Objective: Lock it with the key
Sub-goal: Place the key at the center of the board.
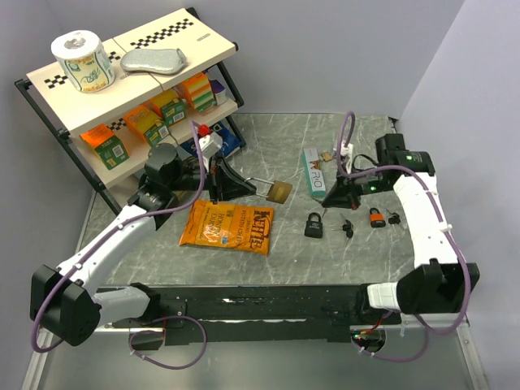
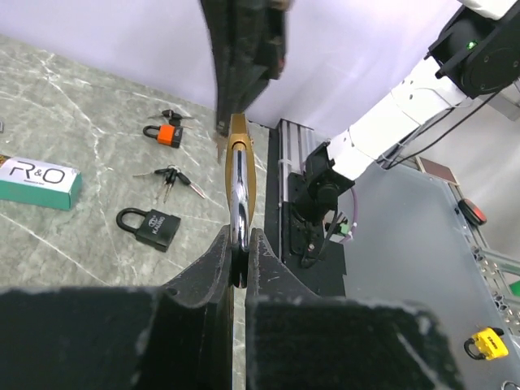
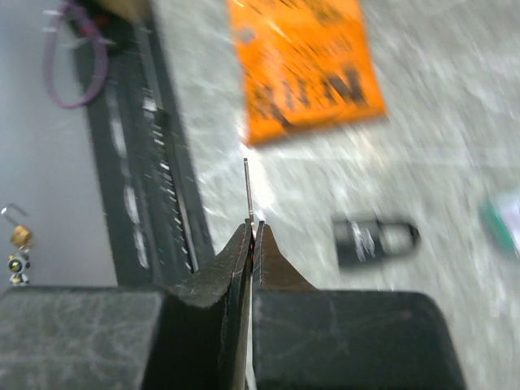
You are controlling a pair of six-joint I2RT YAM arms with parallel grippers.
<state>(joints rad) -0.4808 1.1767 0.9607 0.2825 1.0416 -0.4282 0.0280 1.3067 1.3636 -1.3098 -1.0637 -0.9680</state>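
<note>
Mid-worktop, left of centre: left hand clamped narrow on the brass padlock. It grips the shackle end, and the lock body sticks out toward the right arm. The left wrist view shows the padlock edge-on, pinched between both fingers.

Right hand sits well apart from the padlock, just beside the teal R&O box. Its jaws are pressed together on the key, a thin blade seen edge-on sticking up past the fingertips. The right wrist view is blurred, and the key's bow is hidden.

Loose on the worktop:
- Kettle chips bag, lying flat, near the brass padlock on its near side.
- Black padlock, near the right hand, with a key bunch just beside it.
- Orange padlock, further right, with more keys next to it.

Shelf rack stands at the far left corner, stocked with boxes.
</note>
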